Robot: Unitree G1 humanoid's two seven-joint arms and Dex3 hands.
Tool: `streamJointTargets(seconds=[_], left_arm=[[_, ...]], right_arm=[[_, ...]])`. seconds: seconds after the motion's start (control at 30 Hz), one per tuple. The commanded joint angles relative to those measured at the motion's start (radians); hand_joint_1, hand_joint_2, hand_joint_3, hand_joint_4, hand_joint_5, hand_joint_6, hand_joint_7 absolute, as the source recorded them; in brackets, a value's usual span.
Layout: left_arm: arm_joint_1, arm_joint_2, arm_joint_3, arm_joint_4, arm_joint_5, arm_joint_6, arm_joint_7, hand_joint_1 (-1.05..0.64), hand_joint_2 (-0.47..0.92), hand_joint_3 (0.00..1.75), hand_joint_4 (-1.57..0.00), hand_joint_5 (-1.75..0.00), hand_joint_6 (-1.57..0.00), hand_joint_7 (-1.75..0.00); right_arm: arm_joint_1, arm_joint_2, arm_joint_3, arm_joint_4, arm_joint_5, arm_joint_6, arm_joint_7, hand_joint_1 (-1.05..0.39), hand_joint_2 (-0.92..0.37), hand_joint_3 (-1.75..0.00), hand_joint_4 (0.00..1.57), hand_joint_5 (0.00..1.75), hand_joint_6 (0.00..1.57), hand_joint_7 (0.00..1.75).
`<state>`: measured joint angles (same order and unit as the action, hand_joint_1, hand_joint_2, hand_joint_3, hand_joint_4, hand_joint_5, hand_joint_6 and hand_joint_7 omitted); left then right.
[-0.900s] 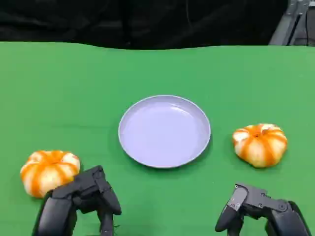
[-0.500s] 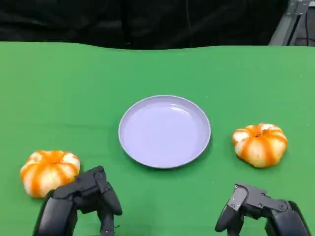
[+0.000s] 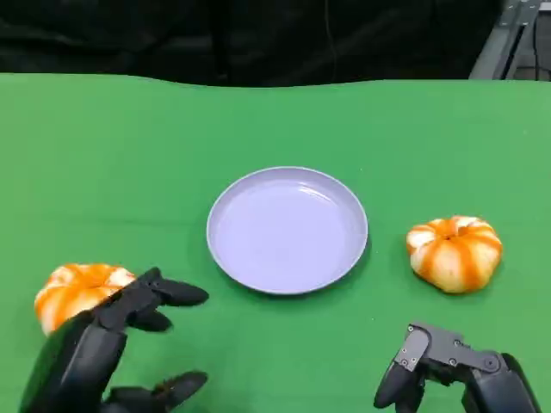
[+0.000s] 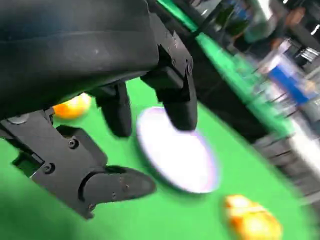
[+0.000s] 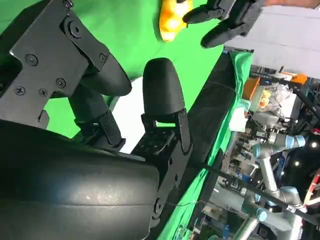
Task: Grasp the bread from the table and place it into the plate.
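On the green surface lie two round orange-and-white striped loaves, one to either side of the lavender plate, and the coming move turns on which of them sits nearer a robot hand. In the head view the left bread lies at the plate's 8 o'clock, and the left robot hand sits just beside it: the loaf is at about 11 o'clock from the middle of that hand, with the upper fingers reaching past the loaf's right flank toward 2 o'clock and seeming to overlap its near edge. Whether they actually touch it cannot be told from these pictures. This robot hand is spread wide and holds nothing, one finger set apart low at 5 o'clock. The right bread lies at the plate's 3 o'clock, and the right robot hand is clearly apart from it, the loaf at roughly 12 o'clock from it; its fingers are curled downward with nothing in them. Neither loaf has a real long axis, both being squat and round, so the approach direction matters little. As a judgement, the left robot hand is the nearer one and looks set for the grasp; it would need to shift toward 11 o'clock to centre over the loaf, then carry it toward 2 o'clock to reach the plate.
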<state>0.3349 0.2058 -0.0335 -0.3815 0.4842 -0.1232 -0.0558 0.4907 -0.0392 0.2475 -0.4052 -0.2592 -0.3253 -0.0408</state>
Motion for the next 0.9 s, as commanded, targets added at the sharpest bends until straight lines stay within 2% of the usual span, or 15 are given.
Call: streamJointTargets(seconds=[0.03, 0.07, 0.13, 0.17, 0.2, 0.4, 0.53, 0.67, 0.83, 0.9], left_arm=[[-0.026, 0.083, -0.016, -0.041, 0.162, 0.069, -0.041, -0.55, 0.91, 0.02, 0.00, -0.97, -0.18, -0.50], [-0.029, 0.097, -0.025, -0.049, 0.207, 0.091, -0.056, -0.57, 0.92, 0.03, 0.00, -0.82, -0.13, -0.45], [-0.039, 0.118, -0.045, -0.060, 0.298, 0.141, -0.087, -0.58, 0.92, 0.03, 0.00, -0.74, -0.11, -0.42], [-0.046, 0.122, -0.056, -0.061, 0.340, 0.166, -0.101, -0.57, 0.92, 0.03, 0.00, -0.55, -0.09, -0.38], [-0.057, 0.127, -0.068, -0.056, 0.385, 0.189, -0.108, -0.57, 0.92, 0.02, 0.00, -0.47, -0.09, -0.36], [-0.142, 0.134, -0.120, 0.012, 0.583, 0.300, -0.140, -0.59, 0.90, 0.00, 0.00, -0.25, -0.08, -0.30], [-0.199, 0.134, -0.143, 0.060, 0.653, 0.361, -0.173, -0.60, 0.90, 0.00, 0.00, -0.25, -0.08, -0.28], [-0.302, 0.124, -0.159, 0.185, 0.688, 0.435, -0.195, -0.59, 0.89, 0.00, 0.00, -0.23, -0.09, -0.25], [-0.334, 0.132, -0.172, 0.226, 0.676, 0.464, -0.179, -0.57, 0.88, 0.00, 0.00, -0.24, -0.10, -0.22], [-0.387, 0.139, -0.173, 0.319, 0.661, 0.475, -0.179, -0.56, 0.88, 0.00, 0.00, -0.28, -0.11, -0.20]], right_arm=[[0.008, 0.002, -0.003, -0.016, 0.004, 0.008, -0.006, -0.02, -0.19, -1.65, 0.82, 1.75, 0.82, 1.44], [0.009, 0.003, -0.003, -0.017, 0.007, 0.010, -0.005, -0.02, -0.19, -1.65, 0.81, 1.75, 0.82, 1.44], [0.009, 0.004, -0.003, -0.018, 0.009, 0.012, -0.004, -0.02, -0.19, -1.65, 0.81, 1.75, 0.82, 1.44], [0.009, 0.003, -0.003, -0.018, 0.007, 0.012, -0.004, -0.02, -0.19, -1.65, 0.82, 1.75, 0.82, 1.44], [0.009, 0.002, -0.003, -0.018, 0.007, 0.011, -0.003, -0.02, -0.19, -1.65, 0.82, 1.75, 0.82, 1.44], [0.008, 0.002, 0.001, -0.020, 0.006, 0.015, 0.000, -0.02, -0.19, -1.65, 0.82, 1.75, 0.81, 1.44], [0.008, 0.004, 0.004, -0.022, 0.005, 0.017, -0.001, -0.01, -0.19, -1.65, 0.82, 1.75, 0.82, 1.44], [0.010, 0.004, 0.010, -0.024, 0.006, 0.016, 0.000, -0.01, -0.19, -1.65, 0.82, 1.75, 0.82, 1.44], [0.011, 0.002, 0.013, -0.025, 0.005, 0.015, -0.001, 0.00, -0.18, -1.65, 0.82, 1.75, 0.82, 1.44], [0.011, 0.001, 0.014, -0.028, -0.003, 0.017, -0.002, 0.00, -0.18, -1.64, 0.82, 1.75, 0.82, 1.44]])
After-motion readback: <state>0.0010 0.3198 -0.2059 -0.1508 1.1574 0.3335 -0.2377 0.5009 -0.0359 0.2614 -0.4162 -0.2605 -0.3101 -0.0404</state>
